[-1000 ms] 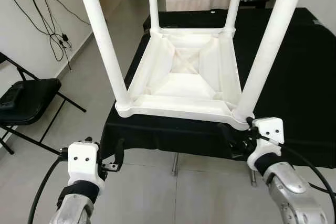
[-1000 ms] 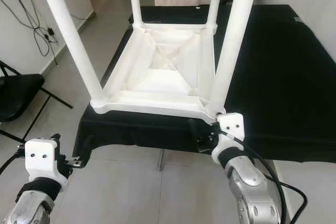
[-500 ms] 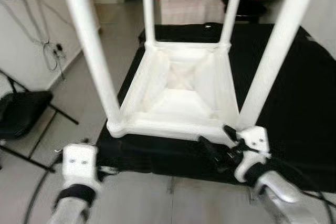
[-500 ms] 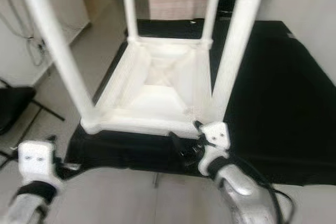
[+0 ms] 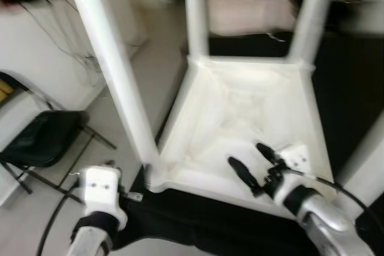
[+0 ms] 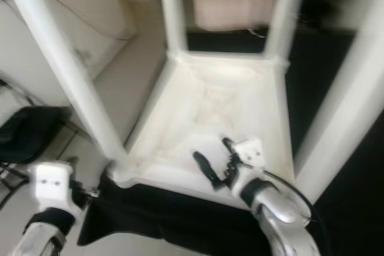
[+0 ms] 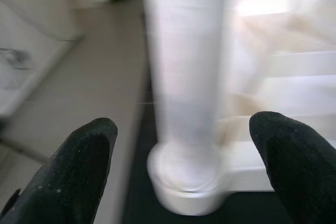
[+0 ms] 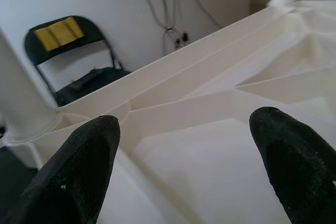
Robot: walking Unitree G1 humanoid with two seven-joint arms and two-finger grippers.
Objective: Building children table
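Item: white plastic table point(image 5: 240, 118), upside down at centre frame on a black cloth point(image 5: 180, 226), its four legs pointing up; we note the head views are blurred. Near-left leg point(image 5: 114, 70) runs from upper left of the frame down to the table's near-left corner; the far legs stand at upper centre, and a near-right leg point(image 6: 348, 100) crosses the right edge. Right gripper point(image 5: 252, 166): lower right of centre, over the near edge of the table's ribbed underside, its fingers point(image 8: 86, 166) spread wide and holding nothing; its wrist view looks across the ribs toward the near-left corner. Left gripper point(image 7: 184, 161): at lower left of the head views, beside the near-left corner; in its wrist view the fingertips point(image 7: 79, 166) are spread apart, with the leg and its round socket seen between them farther off, and we cannot tell any contact. Other: a black folding chair point(image 5: 42, 145) at left on the tiled floor point(image 5: 120, 130), cables point(image 8: 170, 9) hanging on the white wall, and yellow patches on the chair's backrest in the right wrist view.
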